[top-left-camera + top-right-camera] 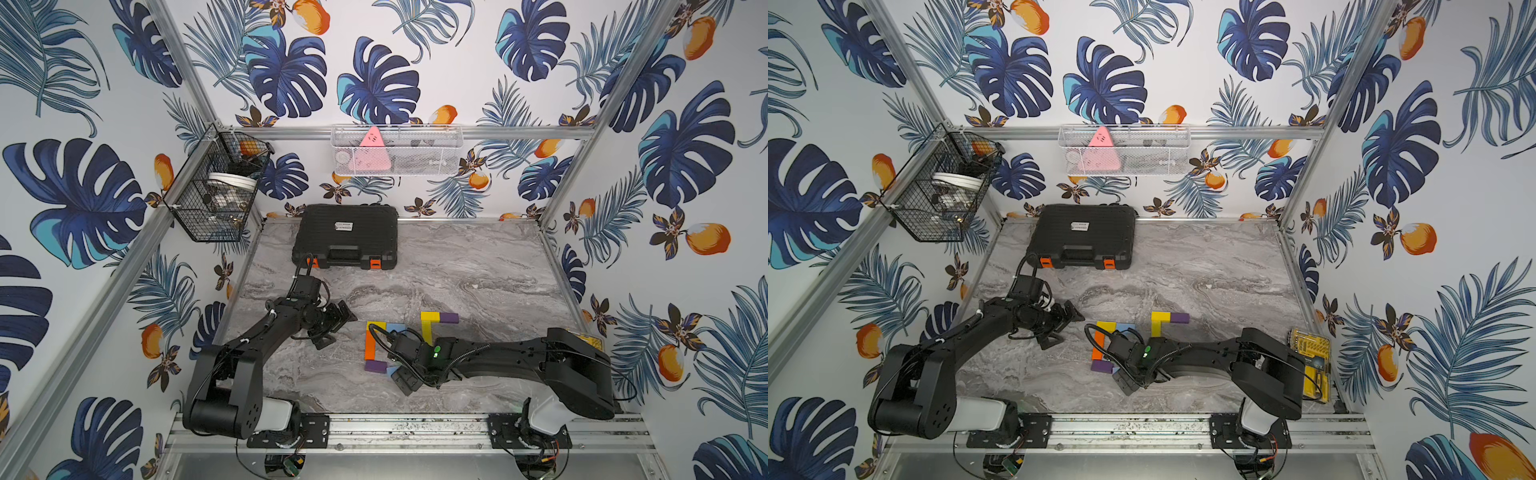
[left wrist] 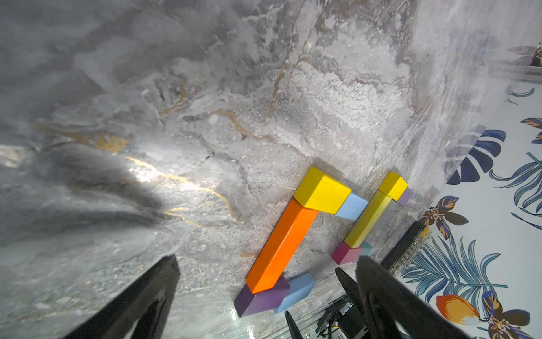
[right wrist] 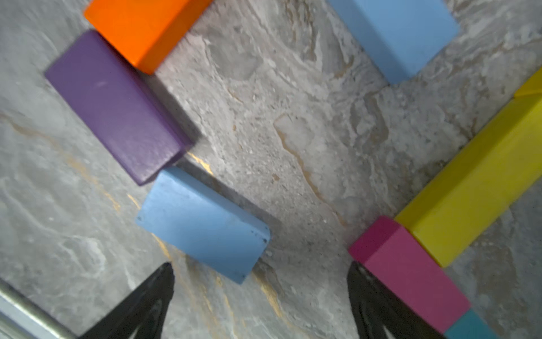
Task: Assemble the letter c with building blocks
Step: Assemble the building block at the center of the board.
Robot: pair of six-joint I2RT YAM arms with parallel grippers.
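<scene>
Marble tabletop (image 1: 457,270), ten blocks (image 2: 281,246), one black case (image 1: 345,237)

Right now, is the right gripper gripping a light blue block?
No: the right gripper is open, and the nearest light blue block lies flat on the table ahead of its fingertips, touched by neither.

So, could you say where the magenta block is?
In the right wrist view the magenta block sits between the long yellow block's end and a teal block.
</scene>
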